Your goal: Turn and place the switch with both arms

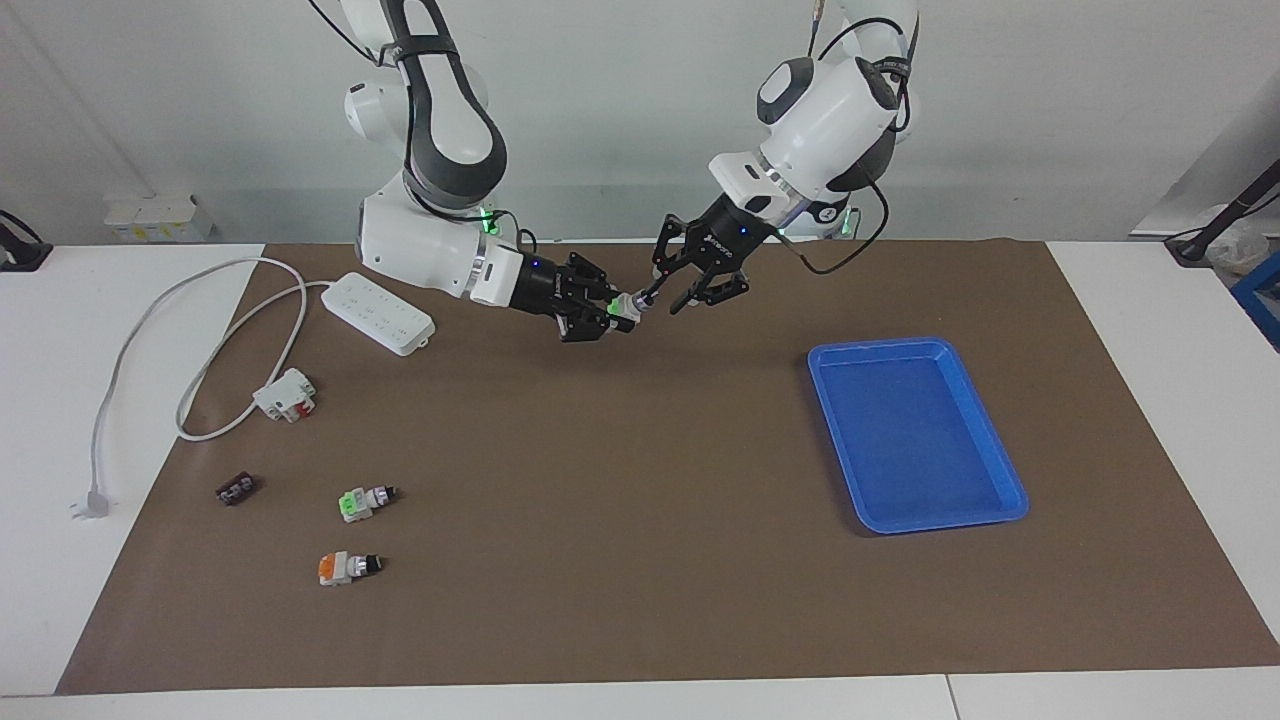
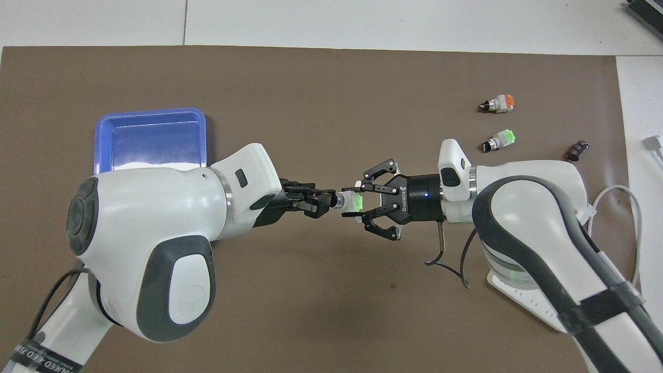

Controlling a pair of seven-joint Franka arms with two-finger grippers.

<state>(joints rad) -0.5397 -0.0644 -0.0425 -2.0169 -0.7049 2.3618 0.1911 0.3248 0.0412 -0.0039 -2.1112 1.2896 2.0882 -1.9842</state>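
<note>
Fingers of the right gripper (image 2: 358,202) clench the green-ended white-grey rotary switch (image 2: 350,201) at frame centre; the left gripper (image 2: 325,200) is still part open around its black knob.

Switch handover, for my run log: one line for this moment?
switch: midair, between both | right end effector: shut on switch | left end effector: at knob | tray: empty

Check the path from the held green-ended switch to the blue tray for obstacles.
Nothing visible blocks it. The green-ended rotary switch hangs between the right gripper and left gripper; only bare brown mat lies toward the blue plastic tray.
</note>
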